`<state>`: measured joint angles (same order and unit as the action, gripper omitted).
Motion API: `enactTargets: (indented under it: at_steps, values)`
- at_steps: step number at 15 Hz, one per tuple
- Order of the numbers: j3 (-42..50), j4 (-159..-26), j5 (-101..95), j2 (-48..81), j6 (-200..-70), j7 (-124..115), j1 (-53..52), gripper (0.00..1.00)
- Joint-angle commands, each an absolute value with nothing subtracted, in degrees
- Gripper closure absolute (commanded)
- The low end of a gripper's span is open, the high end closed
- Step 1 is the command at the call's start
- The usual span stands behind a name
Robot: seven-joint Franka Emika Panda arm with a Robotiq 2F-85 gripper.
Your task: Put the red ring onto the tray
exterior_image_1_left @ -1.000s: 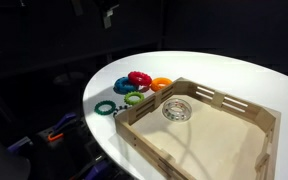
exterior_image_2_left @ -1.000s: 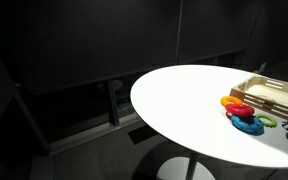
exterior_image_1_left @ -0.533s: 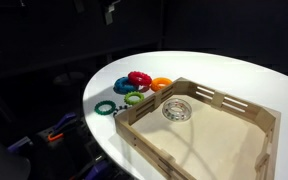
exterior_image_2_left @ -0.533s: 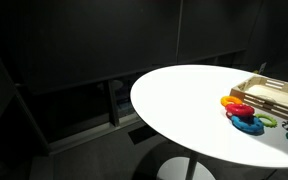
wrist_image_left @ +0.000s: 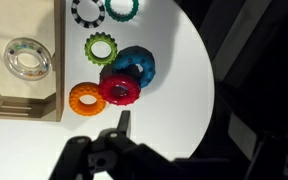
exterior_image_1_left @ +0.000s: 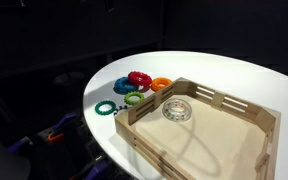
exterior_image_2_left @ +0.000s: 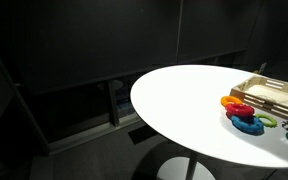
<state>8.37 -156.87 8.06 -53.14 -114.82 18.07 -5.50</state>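
Six coloured rings lie loose on the round white table. The glossy red doughnut-shaped ring sits on the table directly ahead of the jaws and apart from them. It overlaps a blue ring beyond it and touches an orange ring beside it. The large, shallow plywood tray with slotted walls lies ahead and off to one side, holding one clear ring. The jaws grip nothing; they are wide open.

claw risen slightly, now barely showing at top edge in an exterior view
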Motion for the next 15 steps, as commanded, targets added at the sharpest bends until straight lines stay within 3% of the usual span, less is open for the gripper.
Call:
enactTargets:
  at_steps: [1, 15]
  values:
    - [6.35, -151.81, 9.27, -49.6, -113.54, 15.3, -6.46, 0.0]
    - [2.91, -132.04, 10.01, -33.24, -104.17, 7.01, -5.6, 0.0]
